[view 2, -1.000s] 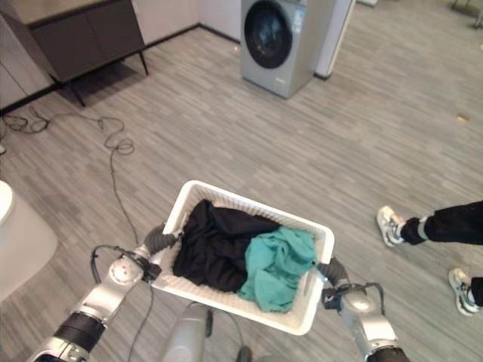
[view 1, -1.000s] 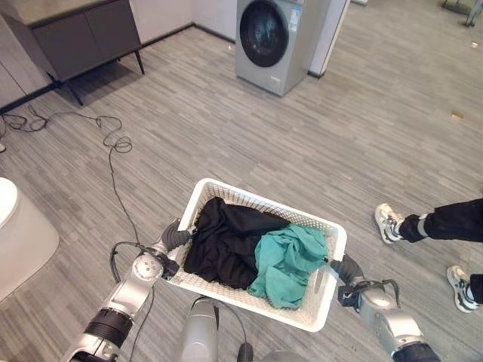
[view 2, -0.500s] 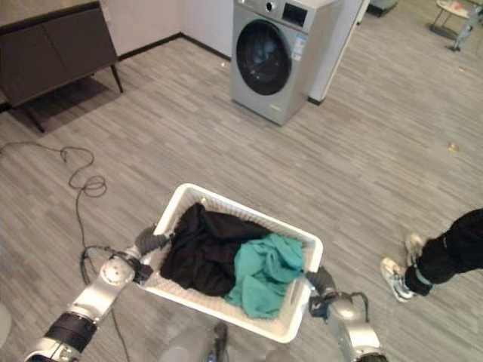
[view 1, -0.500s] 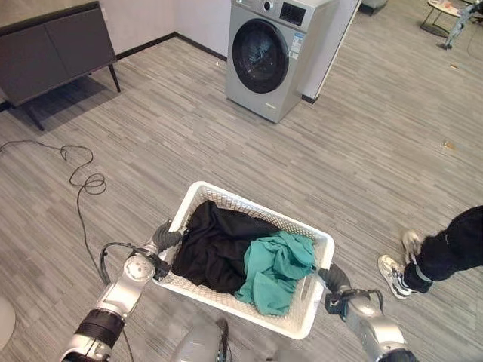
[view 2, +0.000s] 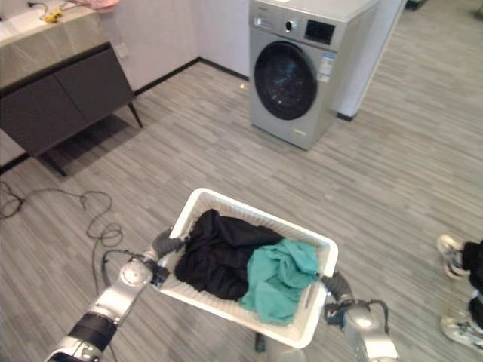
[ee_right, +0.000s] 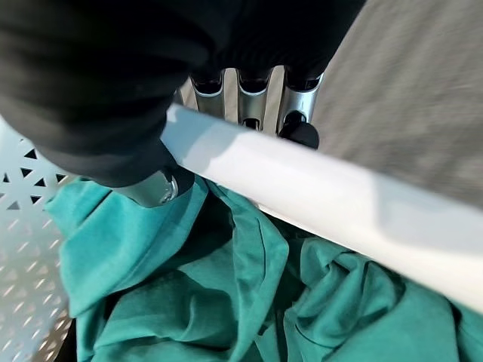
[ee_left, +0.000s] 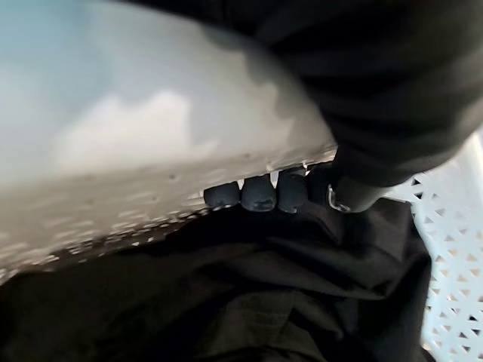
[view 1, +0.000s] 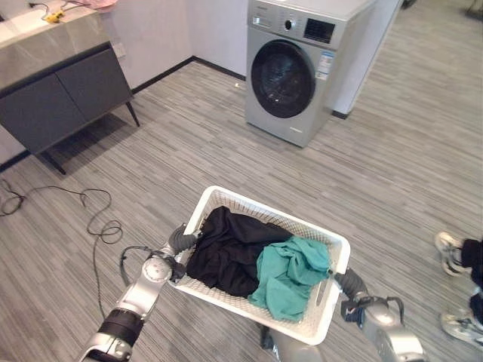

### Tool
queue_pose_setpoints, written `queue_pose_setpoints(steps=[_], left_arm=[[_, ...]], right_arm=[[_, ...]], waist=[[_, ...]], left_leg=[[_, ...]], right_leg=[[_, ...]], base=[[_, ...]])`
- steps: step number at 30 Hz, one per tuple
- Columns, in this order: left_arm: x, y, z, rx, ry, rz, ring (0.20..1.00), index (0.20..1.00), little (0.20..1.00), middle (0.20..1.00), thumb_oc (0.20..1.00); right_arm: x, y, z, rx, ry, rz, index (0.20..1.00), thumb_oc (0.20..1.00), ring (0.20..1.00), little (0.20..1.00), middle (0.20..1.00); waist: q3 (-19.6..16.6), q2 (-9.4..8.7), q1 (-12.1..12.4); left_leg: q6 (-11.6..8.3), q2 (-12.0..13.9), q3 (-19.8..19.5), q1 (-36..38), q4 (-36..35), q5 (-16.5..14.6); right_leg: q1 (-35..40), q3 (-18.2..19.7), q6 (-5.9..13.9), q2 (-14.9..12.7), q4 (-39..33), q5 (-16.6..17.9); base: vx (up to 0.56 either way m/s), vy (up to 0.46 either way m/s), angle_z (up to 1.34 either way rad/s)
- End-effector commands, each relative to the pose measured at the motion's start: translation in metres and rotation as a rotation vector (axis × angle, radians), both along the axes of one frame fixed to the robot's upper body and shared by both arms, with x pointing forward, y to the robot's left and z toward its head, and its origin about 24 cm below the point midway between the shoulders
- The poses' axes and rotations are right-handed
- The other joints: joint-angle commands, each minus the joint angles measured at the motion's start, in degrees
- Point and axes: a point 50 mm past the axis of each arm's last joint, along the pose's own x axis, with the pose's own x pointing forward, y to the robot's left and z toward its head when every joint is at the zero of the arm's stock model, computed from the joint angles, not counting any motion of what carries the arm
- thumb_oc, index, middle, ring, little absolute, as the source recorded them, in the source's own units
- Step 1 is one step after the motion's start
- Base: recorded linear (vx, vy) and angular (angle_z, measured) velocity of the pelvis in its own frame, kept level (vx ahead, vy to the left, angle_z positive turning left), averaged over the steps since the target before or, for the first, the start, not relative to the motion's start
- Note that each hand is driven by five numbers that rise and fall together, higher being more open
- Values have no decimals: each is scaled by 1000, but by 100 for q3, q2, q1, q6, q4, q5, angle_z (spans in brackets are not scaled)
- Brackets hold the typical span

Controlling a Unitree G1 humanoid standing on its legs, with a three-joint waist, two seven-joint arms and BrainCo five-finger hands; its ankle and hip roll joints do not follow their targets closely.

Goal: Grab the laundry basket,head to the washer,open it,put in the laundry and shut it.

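My left hand [view 1: 179, 241] fingers [ee_left: 260, 193] curl over one end rim of the white perforated plastic laundry basket [view 1: 333, 302]; my right hand [view 1: 349, 283] fingers [ee_right: 253, 96] hook the opposite rim. I see the basket held above the floor with a black garment [view 1: 226, 250] and teal cloth [view 1: 290, 273] inside. The silver front-loading washer [view 1: 302, 68] stands well ahead, door closed.

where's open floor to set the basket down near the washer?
Bare floor lies between the basket and the washer, and right of the washer up to the person's shoes. Tighter on the left: a loose cable and the dark cabinet.
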Motion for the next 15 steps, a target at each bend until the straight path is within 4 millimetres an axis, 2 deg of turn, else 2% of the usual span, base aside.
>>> queue_pose_setpoints(steps=[1, 2, 3, 4, 5, 6, 7, 9, 10, 11, 13, 14, 15], left_arm=[[15, 39, 51, 56, -207, 63, 200, 200, 200, 200, 200], [12, 41, 51, 40, -210, 68, 200, 200, 200, 200, 200], [12, 41, 52, 40, -217, 72, 200, 200, 200, 200, 200], [15, 37, 55, 19, -229, 66, 200, 200, 200, 200, 200], [15, 37, 55, 20, -230, 65, 200, 200, 200, 200, 200], [16, 35, 55, 14, -230, 62, 200, 200, 200, 200, 200], [16, 35, 55, 14, -230, 61, 200, 200, 200, 200, 200], [17, 32, 54, 10, -230, 55, 200, 200, 200, 200, 200], [19, 31, 55, 13, -229, 52, 200, 200, 200, 200, 200], [19, 31, 54, 13, -230, 51, 200, 200, 200, 200, 200], [20, 32, 55, 22, -228, 55, 200, 200, 200, 200, 200], [20, 32, 55, 22, -228, 55, 200, 200, 200, 200, 200], [19, 33, 54, 31, -223, 51, 200, 200, 200, 200, 200]], right_arm=[[14, 5, 32, 67, -196, 90, 200, 200, 200, 200, 200], [14, 3, 33, 62, -196, 82, 200, 200, 200, 200, 200], [12, 0, 32, 46, -189, 77, 200, 200, 200, 200, 200], [10, -6, 32, 19, -183, 62, 200, 200, 200, 200, 200], [10, -6, 33, 19, -184, 61, 200, 200, 200, 200, 200], [10, -8, 34, 7, -188, 56, 200, 200, 200, 200, 200], [10, -8, 34, 8, -189, 55, 200, 200, 200, 200, 200], [11, -10, 36, 3, -202, 47, 200, 200, 200, 200, 200], [12, -12, 35, -17, -203, 38, 200, 200, 200, 200, 200], [13, -13, 35, -18, -204, 37, 200, 200, 200, 200, 200], [16, -10, 35, -25, -211, 36, 200, 200, 200, 200, 200], [16, -10, 34, -25, -211, 36, 200, 200, 200, 200, 200], [20, -4, 32, -8, -213, 47, 200, 200, 200, 200, 200]], waist=[[-15, -659, 114], [38, -677, 168], [81, -739, 198], [222, -778, 353], [211, -798, 350], [262, -763, 477], [254, -793, 480], [275, -734, 628], [252, -617, 795], [266, -654, 797], [256, -583, 958], [260, -598, 959], [218, -565, 1042]], left_leg=[[94, 1182, -79, -764, 495, 1762], [165, 1185, -76, -1123, 1050, 1757], [226, 1202, 1, -1335, 1291, 1765], [357, 1223, 118, -2097, 1366, 1418], [371, 1200, 124, -2125, 1361, 1440], [360, 1127, 242, -2536, 673, 1195], [370, 1097, 261, -2533, 624, 1242], [335, 956, 322, -2820, -736, 1222], [226, 901, 160, -2955, -2154, 1588], [217, 865, 180, -2825, -2375, 1697], [138, 753, -108, -3031, -3096, 1897], [136, 743, -102, -2992, -3154, 1922], [78, 707, -202, -3074, -3199, 2047]], right_leg=[[552, 268, 1091, -472, -448, -111], [697, 317, 951, -359, -468, -240], [847, 376, 872, -310, -507, -345], [1198, 486, 814, -238, -567, -554], [1175, 484, 817, -262, -573, -539], [1426, 524, 856, -209, -617, -713], [1409, 530, 858, -242, -623, -695], [1649, 560, 946, -188, -688, -862], [1876, 585, 1000, -86, -747, -1018], [1904, 583, 999, -124, -759, -1025], [2165, 713, 974, -34, -754, -1226], [2174, 713, 973, -48, -749, -1240], [2395, 857, 940, -13, -676, -1446]], base=[[319, -376, 30], [331, -336, 8], [403, -298, -14], [319, -203, -10], [437, -113, -21], [223, -7, -26], [378, 13, -32], [438, 81, -27], [445, 86, -11], [447, 90, -9], [318, 39, -53], [450, 90, -62], [593, 201, -57]])
